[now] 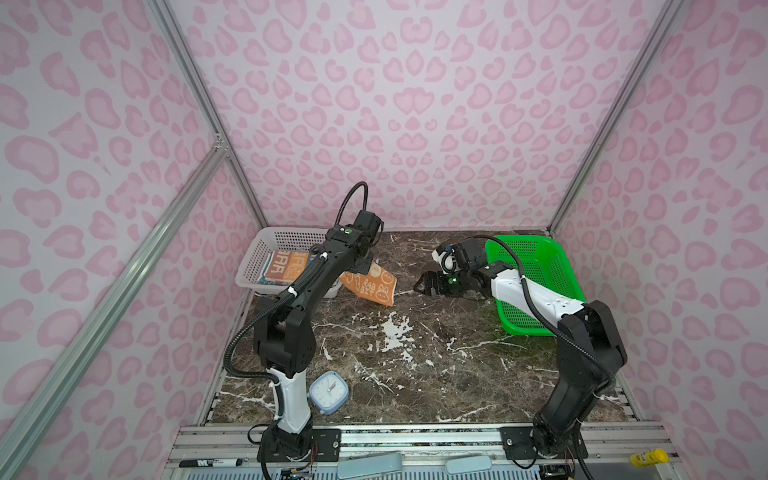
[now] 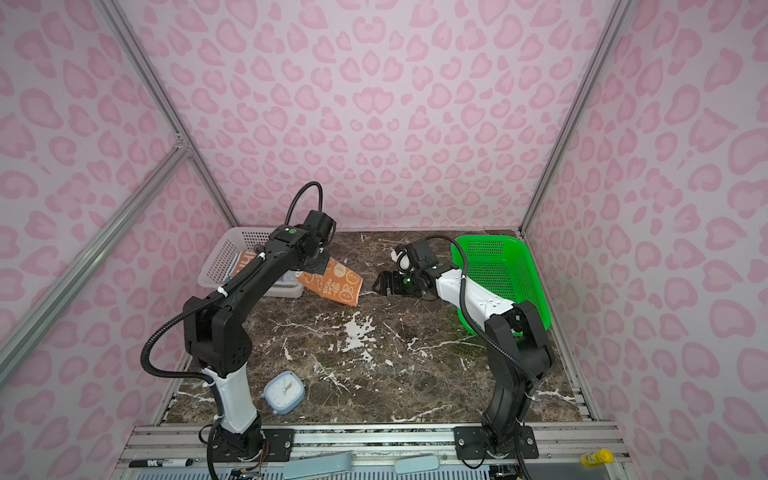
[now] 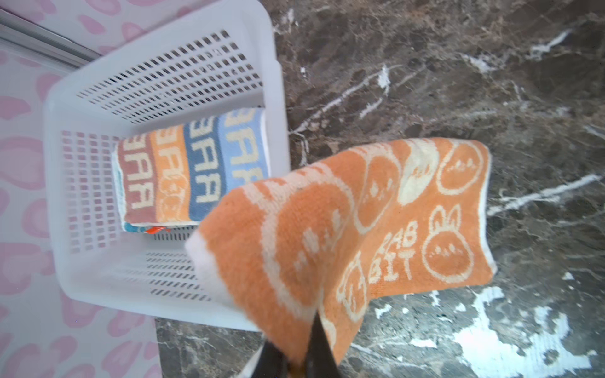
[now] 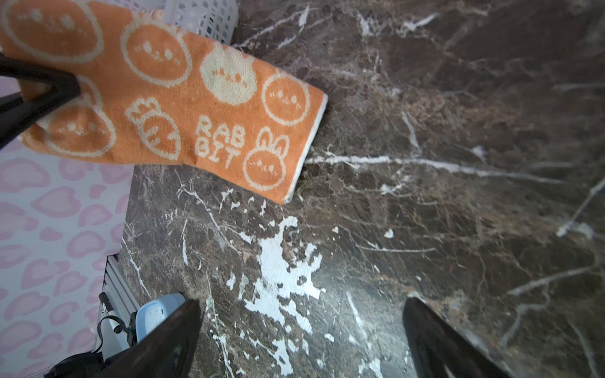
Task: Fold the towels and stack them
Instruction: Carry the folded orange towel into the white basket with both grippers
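My left end effector [image 3: 296, 356] is clenched on one edge of the folded orange towel [image 1: 370, 284]. The towel slopes from it toward the tabletop [image 1: 415, 365], just beside the white basket [image 1: 266, 249] that holds the striped towel [image 1: 286, 268]. My right end effector [image 1: 424, 284] stands spread and empty, near the orange towel's free end.

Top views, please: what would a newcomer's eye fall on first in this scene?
The orange towel, pinched by the shut left gripper, hangs folded beside the white basket at the far left. A folded multicolour towel lies inside that basket. The bright green basket sits at the far right, by the open, empty right gripper.
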{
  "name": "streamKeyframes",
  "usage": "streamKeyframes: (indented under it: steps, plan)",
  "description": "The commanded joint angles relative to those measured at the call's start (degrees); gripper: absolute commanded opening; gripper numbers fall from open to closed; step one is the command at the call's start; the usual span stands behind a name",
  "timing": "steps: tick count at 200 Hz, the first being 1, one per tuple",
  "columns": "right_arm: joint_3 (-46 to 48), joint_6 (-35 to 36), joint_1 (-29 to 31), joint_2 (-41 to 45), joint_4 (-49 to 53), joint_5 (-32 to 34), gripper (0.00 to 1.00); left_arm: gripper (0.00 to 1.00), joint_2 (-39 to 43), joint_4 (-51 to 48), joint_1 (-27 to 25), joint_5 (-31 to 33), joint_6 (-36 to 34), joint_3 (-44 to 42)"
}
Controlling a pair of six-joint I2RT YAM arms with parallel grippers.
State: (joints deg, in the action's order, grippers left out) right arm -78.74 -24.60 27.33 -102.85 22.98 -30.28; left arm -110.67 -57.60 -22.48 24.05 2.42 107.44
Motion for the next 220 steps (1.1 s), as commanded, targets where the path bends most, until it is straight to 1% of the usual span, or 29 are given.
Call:
streamKeyframes:
  steps: [1, 17, 19, 53, 69, 94, 142, 177, 220]
  plan:
    - [-3.77, 0.17, 0.64, -2.61, -1.02, -0.40, 0.98, 0.04, -0.93, -2.14, 1.60, 1.26, -6.92, 2.49]
    - [-5.92, 0.48, 1.25, -4.43, -1.10, 0.33, 0.98, 0.04, -0.87, -1.34, 3.58, 1.44, -9.11, 2.65]
    - [-7.38, 0.51, 1.30, -4.59, -1.10, 0.43, 0.98, 0.04, -0.75, -1.10, 3.85, 1.54, -9.28, 2.50]
    - [-12.10, 1.01, 3.05, -8.36, -2.03, 0.46, 0.98, 0.04, 1.52, 5.44, 8.62, 1.53, -13.17, -1.81]
    - [-15.17, 0.86, 3.80, -10.58, -1.80, -0.78, 0.98, 0.04, 2.66, 9.44, 10.73, -0.60, -17.17, -4.87]
    - [-20.83, 1.46, 4.81, -13.99, 0.44, -1.40, 0.98, 0.04, 3.21, 16.16, 13.93, -1.23, -22.88, -9.30]
    - [-29.50, 1.85, 6.23, -19.00, 3.12, -2.57, 0.98, 0.04, 0.20, 21.14, 20.17, -1.34, -22.61, -9.47]
    - [-34.01, 1.01, 7.17, -22.35, 4.35, -4.18, 0.98, 0.04, -1.70, 25.60, 22.92, -2.85, -23.33, -9.96]
    - [-37.19, 1.67, 8.05, -24.15, 6.81, -3.91, 0.98, 0.04, -4.83, 27.40, 25.47, -1.65, -24.30, -7.78]
